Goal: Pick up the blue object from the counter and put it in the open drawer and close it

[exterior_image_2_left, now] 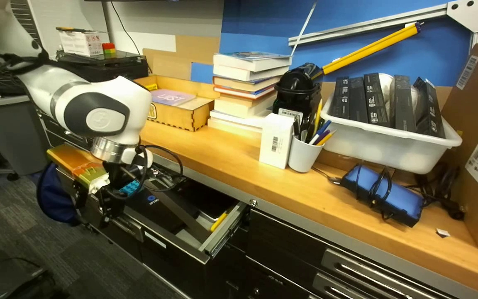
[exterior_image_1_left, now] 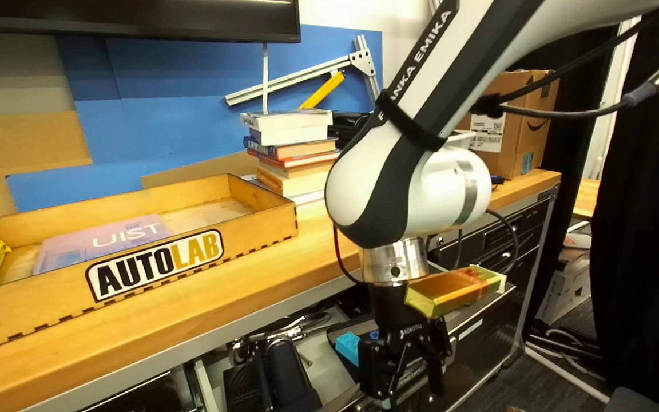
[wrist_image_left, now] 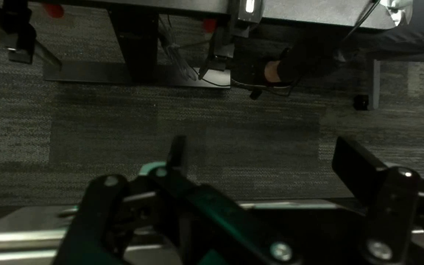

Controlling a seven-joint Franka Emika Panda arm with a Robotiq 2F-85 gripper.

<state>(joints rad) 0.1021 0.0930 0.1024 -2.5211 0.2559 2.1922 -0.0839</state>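
The blue object is a small light-blue block [exterior_image_1_left: 348, 347]; it also shows in an exterior view [exterior_image_2_left: 131, 187], partly behind the gripper. It appears to lie inside the open drawer [exterior_image_2_left: 181, 243], on or against a black box [exterior_image_2_left: 160, 205]. The drawer's front panel also shows in an exterior view [exterior_image_1_left: 481, 337]. My gripper [exterior_image_1_left: 412, 388] hangs at the drawer's front edge, beside the block. In the wrist view my gripper [wrist_image_left: 260, 156] has its fingers wide apart, with only floor and a drawer edge seen between them.
The wooden counter [exterior_image_2_left: 230, 153] runs above the drawer. An AUTOLAB tray [exterior_image_1_left: 261, 232], a book stack [exterior_image_2_left: 251, 83], a white box [exterior_image_2_left: 276, 141], a pen cup [exterior_image_2_left: 304, 155] and a white bin [exterior_image_2_left: 384, 145] stand on it. The drawer also holds black items [exterior_image_1_left: 275, 372].
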